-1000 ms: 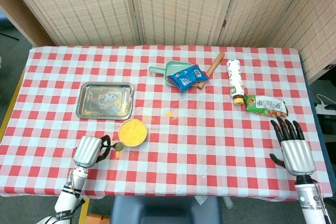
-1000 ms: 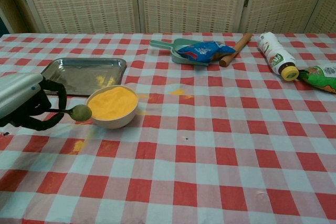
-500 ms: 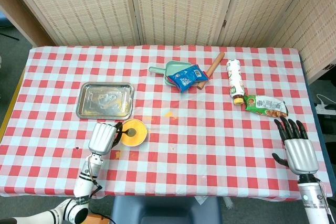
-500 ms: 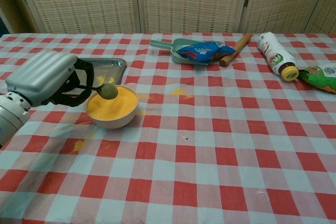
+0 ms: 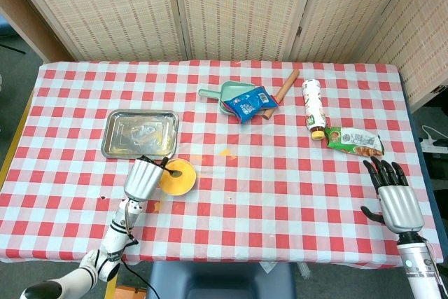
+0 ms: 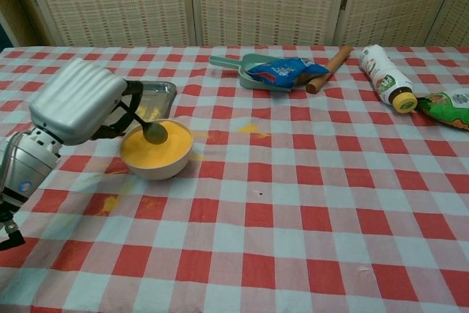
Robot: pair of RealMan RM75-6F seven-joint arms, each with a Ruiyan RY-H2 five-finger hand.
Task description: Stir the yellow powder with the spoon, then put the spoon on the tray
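The spoon (image 6: 152,130) is held by the left hand (image 6: 77,100), its handle pinched in the dark fingers (image 6: 126,111) at the front of the hand. The round end of the spoon is seen at the surface of the yellow powder (image 6: 156,144), near the middle of the bowl (image 6: 157,168); whether it is dipped in or only touching cannot be told. In the head view the left hand (image 5: 143,178) is placed just beside the bowl (image 5: 177,177), on its left side, and the spoon (image 5: 171,170) reaches over the rim.

The tray (image 5: 140,134) is located behind the bowl, close to it but apart, and some yellow traces are seen on its bottom (image 6: 139,100). Small yellow spots are also seen on the checked tablecloth (image 6: 293,203) around the bowl.

The right hand (image 5: 395,197) is found at the far right edge of the table, well apart from the bowl, with its fingers spread and nothing in it.

At the back of the table a green scoop (image 5: 227,94) with a blue packet (image 5: 250,103) on it, a brown stick (image 5: 282,86), a lying bottle (image 5: 314,108) and a green packet (image 5: 353,140) are seen.
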